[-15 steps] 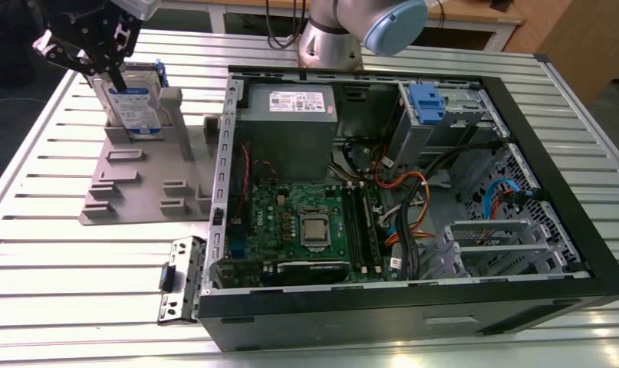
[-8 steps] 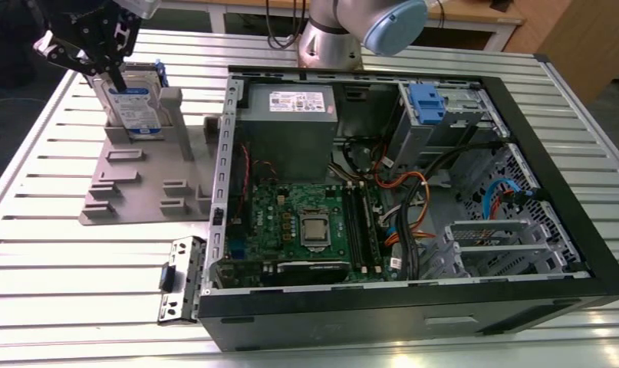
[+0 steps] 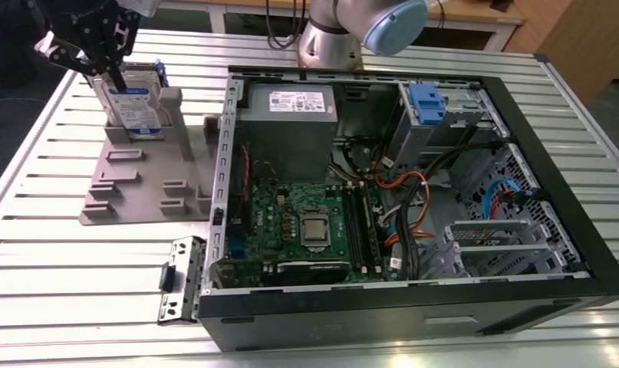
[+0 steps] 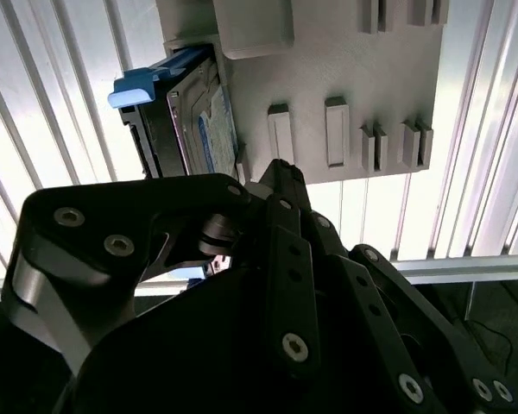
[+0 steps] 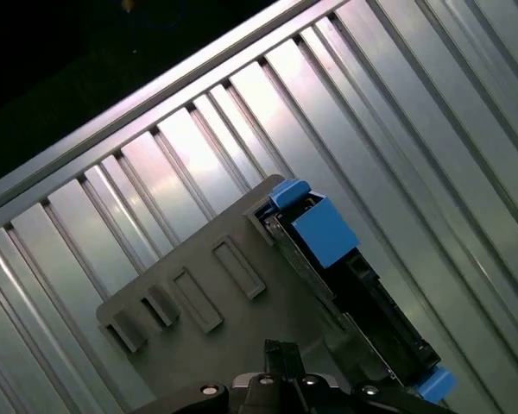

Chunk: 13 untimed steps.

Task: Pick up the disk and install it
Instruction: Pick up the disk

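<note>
Pickup stage, I judge; at the exterior view's left the gripper [image 3: 115, 80] hangs at the disk [image 3: 140, 107], upright in its grey rack [image 3: 135, 180]; clamped or not, I cannot tell; freeing it calls for a straight upward pull; rightward, the open computer case [image 3: 391, 318].

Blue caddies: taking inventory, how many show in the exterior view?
2: one framing the disk in the grey holder; another caddy in the computer case's drive cage. Others may be hidden.

No legible text on anything
</note>
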Each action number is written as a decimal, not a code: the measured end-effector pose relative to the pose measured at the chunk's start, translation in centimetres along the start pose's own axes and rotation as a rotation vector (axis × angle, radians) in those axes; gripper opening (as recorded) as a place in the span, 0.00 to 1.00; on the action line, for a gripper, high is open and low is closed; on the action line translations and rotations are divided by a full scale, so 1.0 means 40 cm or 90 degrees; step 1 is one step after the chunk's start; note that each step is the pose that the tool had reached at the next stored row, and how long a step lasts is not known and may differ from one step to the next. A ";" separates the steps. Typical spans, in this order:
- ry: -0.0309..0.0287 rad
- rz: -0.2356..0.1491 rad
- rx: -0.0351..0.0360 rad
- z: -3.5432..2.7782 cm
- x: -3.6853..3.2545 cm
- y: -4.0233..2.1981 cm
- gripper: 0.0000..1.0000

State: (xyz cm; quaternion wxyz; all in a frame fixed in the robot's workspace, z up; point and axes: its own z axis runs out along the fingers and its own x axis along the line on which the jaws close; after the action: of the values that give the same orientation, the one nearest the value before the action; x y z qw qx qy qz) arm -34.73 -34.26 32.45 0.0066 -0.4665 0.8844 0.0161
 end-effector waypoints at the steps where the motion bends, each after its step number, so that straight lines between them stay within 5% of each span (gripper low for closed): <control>1: 0.0001 -0.004 -0.0001 0.000 0.000 0.000 0.10; 13: 0.0012 -0.052 -0.0014 0.000 0.000 0.000 0.10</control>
State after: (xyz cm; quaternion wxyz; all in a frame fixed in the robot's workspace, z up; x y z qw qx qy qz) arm -34.73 -34.26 32.45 0.0059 -0.5022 0.8646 0.0163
